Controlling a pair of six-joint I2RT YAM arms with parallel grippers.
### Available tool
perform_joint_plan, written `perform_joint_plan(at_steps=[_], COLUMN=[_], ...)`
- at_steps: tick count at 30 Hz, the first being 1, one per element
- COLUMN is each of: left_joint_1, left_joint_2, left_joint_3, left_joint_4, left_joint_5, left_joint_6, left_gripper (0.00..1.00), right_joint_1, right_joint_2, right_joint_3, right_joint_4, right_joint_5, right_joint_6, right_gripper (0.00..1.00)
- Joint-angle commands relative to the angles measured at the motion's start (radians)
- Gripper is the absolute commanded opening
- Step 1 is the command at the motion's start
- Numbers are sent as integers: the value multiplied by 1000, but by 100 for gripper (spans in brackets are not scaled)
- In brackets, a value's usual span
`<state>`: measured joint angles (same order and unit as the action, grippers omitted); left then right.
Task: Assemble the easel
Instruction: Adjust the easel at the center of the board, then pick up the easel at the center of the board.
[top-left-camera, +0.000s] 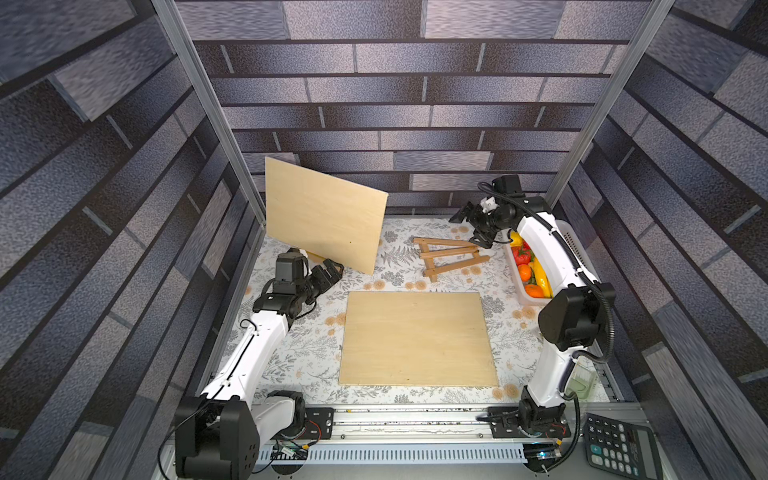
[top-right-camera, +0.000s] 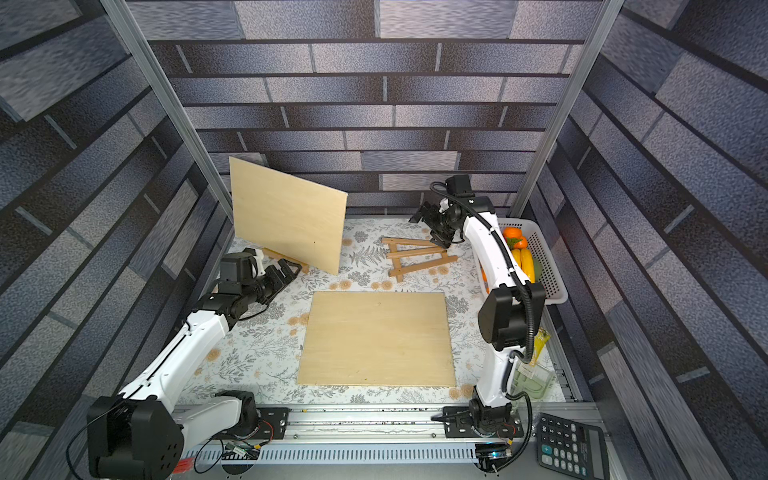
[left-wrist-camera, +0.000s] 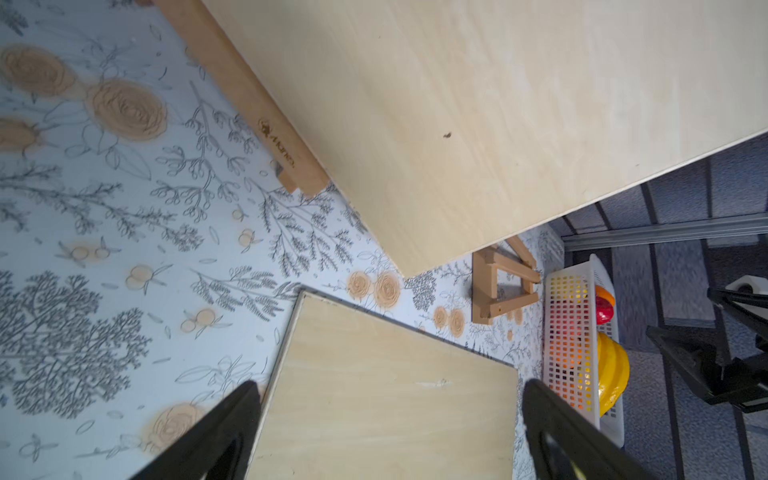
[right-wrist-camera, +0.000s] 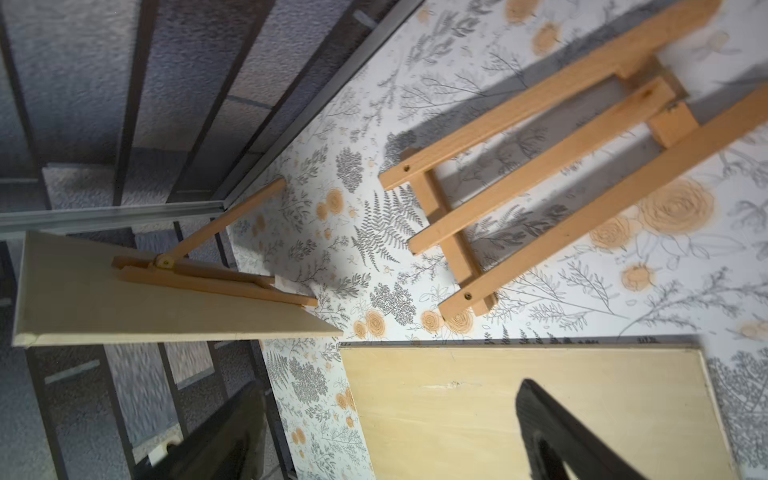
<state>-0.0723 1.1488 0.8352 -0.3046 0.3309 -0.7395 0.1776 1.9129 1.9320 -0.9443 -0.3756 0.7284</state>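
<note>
While the left end effector (top-left-camera: 330, 272) hangs spread and empty beside the board (top-left-camera: 324, 216) propped on one easel (right-wrist-camera: 199, 278), the second easel (top-left-camera: 451, 255) lies folded flat on the surface (top-left-camera: 299, 361) further right, and the right end effector (top-left-camera: 469, 229) is spread too, gripping nothing, near its right end.

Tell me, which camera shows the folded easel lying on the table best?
The right wrist view: the folded easel is close up, screw holes plain, one end cut off. Both top views show it whole but small. The left wrist view catches part, past the propped board.
</note>
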Motion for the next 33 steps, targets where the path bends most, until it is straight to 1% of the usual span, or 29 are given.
perform_joint_plan(at_steps=[1, 2, 4, 6, 8, 9, 13, 20, 23, 27, 31, 33], left_joint_1=[-44, -75, -117, -128, -127, -128, -130, -126, -124, -118, -107, -100], left_joint_2=[54, 70, 92, 107, 112, 111, 109, 88, 75, 69, 68, 66], left_joint_3=[103, 132, 172, 183, 179, 176, 180, 168, 151, 149, 157, 157], left_joint_4=[-197, -227, -254, -260, -249, -240, -246, -272, -274, -289, -304, -311], left_joint_5=[-40, -67, -81, -70, -57, -53, -52, -52, -49, -49, -49, -46], left_joint_6=[44, 70, 113, 115, 103, 98, 92, 106, 102, 105, 116, 120], left_gripper=[100, 100, 100, 100, 100, 100, 100, 100, 100, 100, 100, 100], right_joint_1=[5, 6, 5, 6, 5, 6, 5, 9, 8, 12, 19, 22], right_joint_2=[21, 35, 90, 174, 224, 253, 342, 406, 434, 489, 536, 555], right_joint_3=[-64, -65, -31, 18, 50, 80, 171, 148, 152, 195, 224, 233], right_joint_4=[0, 39, 58, 49, 54, 37, -20, 40, 88, 97, 108, 122], right_joint_5=[-31, -41, -52, -54, -51, -43, -25, -13, -12, -11, -11, -13], right_joint_6=[99, 128, 161, 172, 179, 176, 156, 172, 193, 205, 217, 227], right_gripper=[84, 80, 78, 75, 70, 69, 69, 68, 62, 59, 57, 53])
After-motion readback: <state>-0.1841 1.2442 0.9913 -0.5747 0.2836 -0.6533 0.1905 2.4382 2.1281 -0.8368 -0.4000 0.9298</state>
